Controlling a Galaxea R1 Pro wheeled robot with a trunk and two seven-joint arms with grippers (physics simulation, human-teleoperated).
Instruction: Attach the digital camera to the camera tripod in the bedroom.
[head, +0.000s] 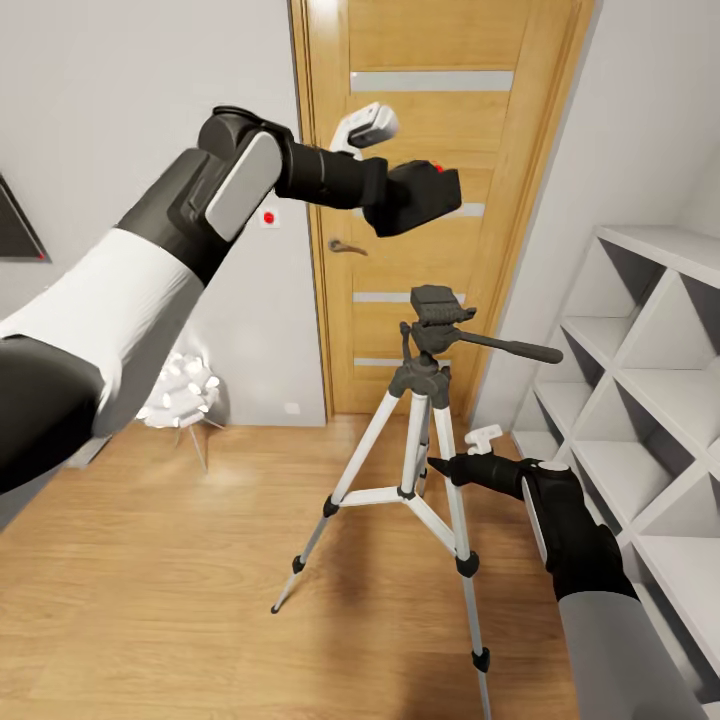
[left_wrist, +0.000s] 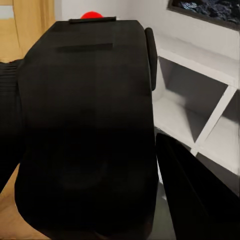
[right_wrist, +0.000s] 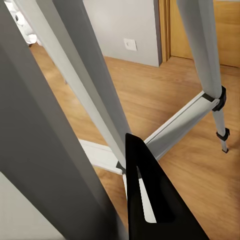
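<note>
**Holding the camera above the tripod head**

Reaching low beside the shelving, the right gripper (head: 440, 466) sat farther from the viewer than the left one, its dark fingertips just at the camera tripod's (head: 425, 440) near leg, at about the height of the spreader braces. In the right wrist view one black finger (right_wrist: 150, 195) lay in front of the silver legs (right_wrist: 90, 95) and a brace (right_wrist: 175, 127); whether the fingers were closed on the leg or merely beside it could not be told.

The tripod stood upright on the light wood floor (head: 180, 580), three silver-white legs splayed, black feet planted, its dark grey head (head: 438, 305) bare on top and the long pan handle (head: 505, 348) pointing toward the white cube shelves (head: 640, 400).

Higher and nearer, the left gripper (head: 385, 205) was clamped on the digital camera (head: 425, 195), the black body projecting beyond the fingers, its red dot (head: 436, 167) facing up. The camera hung clearly above the tripod head, apart from it, and roughly over it. In the left wrist view the camera body (left_wrist: 85, 130) sat pressed between the dark fingers (left_wrist: 195, 190), red dot (left_wrist: 91, 15) at its far edge.

Behind everything stood the wooden door (head: 430, 120) with its handle (head: 345, 245), the white wall (head: 120, 90), and a white spiky lamp (head: 185, 390) on the floor by the wall.
</note>
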